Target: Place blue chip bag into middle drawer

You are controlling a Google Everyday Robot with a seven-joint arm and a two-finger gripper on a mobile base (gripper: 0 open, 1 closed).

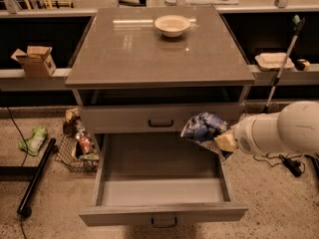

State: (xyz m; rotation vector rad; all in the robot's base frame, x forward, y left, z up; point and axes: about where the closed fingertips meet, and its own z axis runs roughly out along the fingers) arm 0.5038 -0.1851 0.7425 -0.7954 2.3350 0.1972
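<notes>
the gripper (218, 142) sits at the right of the frame, a little below the middle, at the end of a thick white arm (281, 128) that reaches in from the right edge. its fingers are closed on the blue chip bag (203, 127), which hangs in the air, crumpled and tilted. the bag is in front of the right end of the shut top drawer (160, 119) and above the right rear corner of the middle drawer (162, 214). it touches neither the drawer's floor nor its wall, as far as can be seen.

the middle drawer is pulled far out toward the bottom of the frame, and its grey tray shows nothing inside. a small dark handle (163, 223) is on its front panel.

on the cabinet top (149, 54), near the upper middle, stands a cream bowl (172, 25). at the left a cardboard box (35, 60) rests on a ledge. lower left, on the floor, lie a green-white packet (34, 139), a wire basket (76, 151) of snacks and a black pole (37, 176).
</notes>
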